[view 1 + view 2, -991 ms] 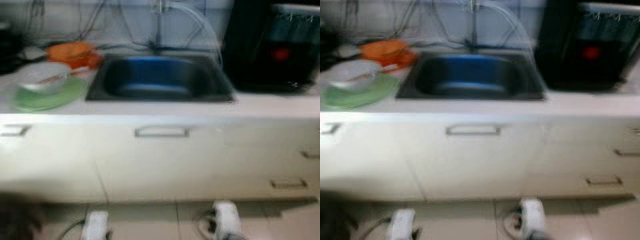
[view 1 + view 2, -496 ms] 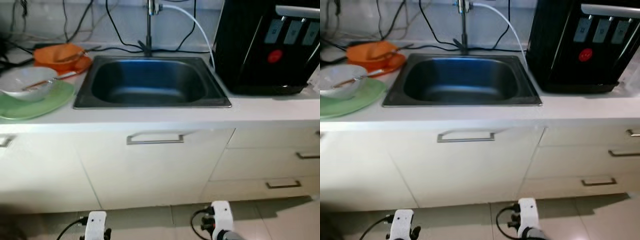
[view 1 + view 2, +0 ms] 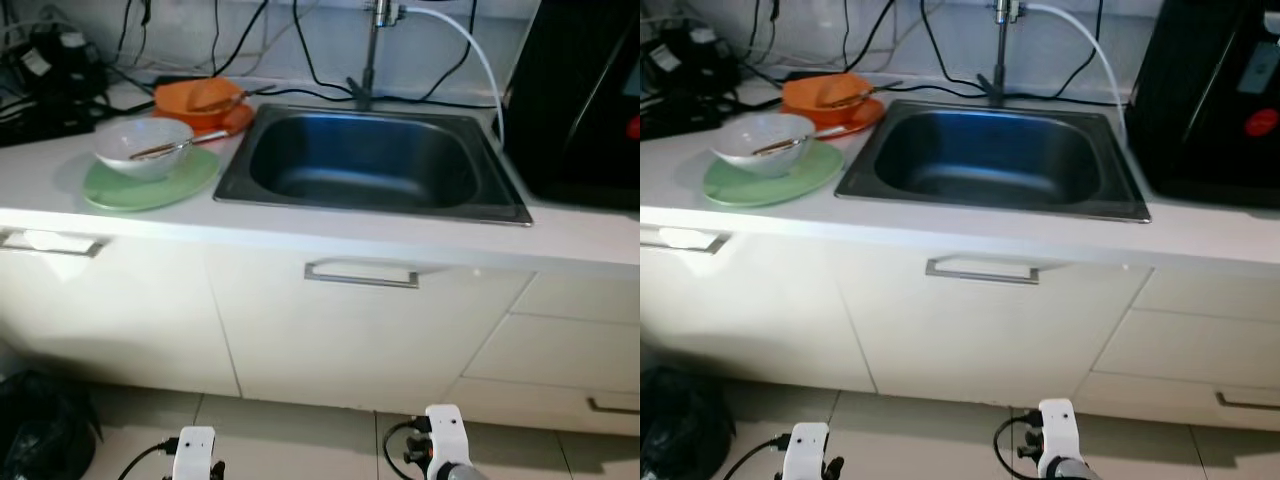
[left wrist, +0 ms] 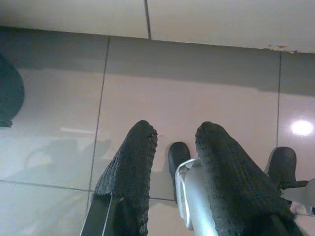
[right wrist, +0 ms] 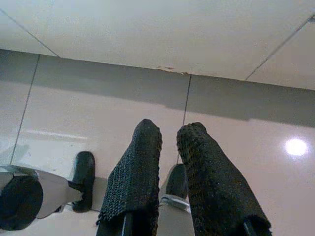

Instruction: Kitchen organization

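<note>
Hanging idle with fingers slightly apart, both end effectors (image 4: 174, 135) (image 5: 169, 132) sit well below the countertop bowl (image 3: 143, 147).

A: Robot body? 
B: Left gripper (image 4: 174, 137) and right gripper (image 5: 170, 135) each have two long black fingers (image 5: 140, 177) with dotted, knobbly texture. 
A: Wrists? 
B: White blocky wrist housings (image 3: 445, 432), black cables (image 3: 398, 445) looping off them, silver metal parts.

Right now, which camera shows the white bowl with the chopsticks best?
The right eye view: the white bowl sits whole on the green plate, left of the sink. The left eye view shows it too, just as clearly. Both wrist views point at the floor tiles instead.
</note>
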Motion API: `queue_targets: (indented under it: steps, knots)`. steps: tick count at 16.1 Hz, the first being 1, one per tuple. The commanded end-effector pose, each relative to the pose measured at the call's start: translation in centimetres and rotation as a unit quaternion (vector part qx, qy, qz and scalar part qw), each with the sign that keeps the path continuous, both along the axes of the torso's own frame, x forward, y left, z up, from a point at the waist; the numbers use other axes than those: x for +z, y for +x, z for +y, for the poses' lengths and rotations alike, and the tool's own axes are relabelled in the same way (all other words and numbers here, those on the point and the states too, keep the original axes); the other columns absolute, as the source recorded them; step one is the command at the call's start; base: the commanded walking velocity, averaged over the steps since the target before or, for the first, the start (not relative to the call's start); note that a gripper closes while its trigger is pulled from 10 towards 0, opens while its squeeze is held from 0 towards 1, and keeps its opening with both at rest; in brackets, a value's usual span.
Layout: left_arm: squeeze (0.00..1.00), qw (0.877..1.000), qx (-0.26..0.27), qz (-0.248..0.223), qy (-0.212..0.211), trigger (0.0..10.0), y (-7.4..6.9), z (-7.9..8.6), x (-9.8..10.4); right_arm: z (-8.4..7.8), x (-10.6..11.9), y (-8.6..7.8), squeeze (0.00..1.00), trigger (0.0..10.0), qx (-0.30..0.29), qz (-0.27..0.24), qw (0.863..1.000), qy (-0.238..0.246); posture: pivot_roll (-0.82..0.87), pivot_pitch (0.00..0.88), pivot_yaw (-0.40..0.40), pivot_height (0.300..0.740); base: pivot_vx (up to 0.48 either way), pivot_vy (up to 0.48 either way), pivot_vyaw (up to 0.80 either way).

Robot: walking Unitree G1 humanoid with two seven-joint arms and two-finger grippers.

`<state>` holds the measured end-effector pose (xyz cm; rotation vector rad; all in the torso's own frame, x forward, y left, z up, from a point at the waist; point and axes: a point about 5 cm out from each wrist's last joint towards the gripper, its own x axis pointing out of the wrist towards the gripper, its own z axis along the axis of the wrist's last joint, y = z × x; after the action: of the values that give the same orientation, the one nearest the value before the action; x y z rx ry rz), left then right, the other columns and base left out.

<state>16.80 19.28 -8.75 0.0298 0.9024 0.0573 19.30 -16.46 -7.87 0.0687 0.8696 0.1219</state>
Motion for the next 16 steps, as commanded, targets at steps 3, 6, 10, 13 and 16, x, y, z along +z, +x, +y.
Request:
queue_targets:
  steps: [3, 6, 10, 13, 16]
  knots:
    - [0.0, 1.0, -0.01, -0.004, 0.004, 10.0, 0.3, -0.3, 0.1, -0.4, 0.0, 0.0, 0.0, 10.0, -0.003, 0.0, 1.0, -0.002, 0.07, 0.016, -0.008, 0.74, 0.0, 0.0, 0.0]
    - [0.0, 0.998, 0.01, -0.065, 0.004, 10.0, 1.6, 0.0, 1.1, -0.9, 0.6, 0.6, 0.0, 10.0, -0.012, -0.037, 0.999, -0.009, 0.08, 0.019, -0.005, 0.74, 0.0, 0.0, 0.0]
    - [0.0, 0.983, 0.03, -0.173, 0.046, 10.0, 2.5, 1.0, 2.8, -2.3, 2.1, 1.7, 0.0, 10.0, -0.043, -0.129, 0.99, -0.025, 0.07, 0.038, -0.003, 0.74, 0.0, 0.0, 0.0]
    - [0.0, 0.96, 0.003, -0.272, 0.073, 10.0, 3.7, 1.1, 5.1, -2.8, 3.7, 2.7, 0.0, 10.0, -0.033, -0.207, 0.977, -0.036, 0.07, 0.054, -0.008, 0.74, 0.0, 0.0, 0.0]
    - [0.0, 0.93, -0.015, -0.352, 0.1, 10.0, 4.4, 1.4, 7.6, -3.6, 5.5, 3.3, 0.0, 10.0, -0.05, -0.291, 0.954, -0.046, 0.07, 0.068, -0.009, 0.74, 0.0, 0.0, 0.0]
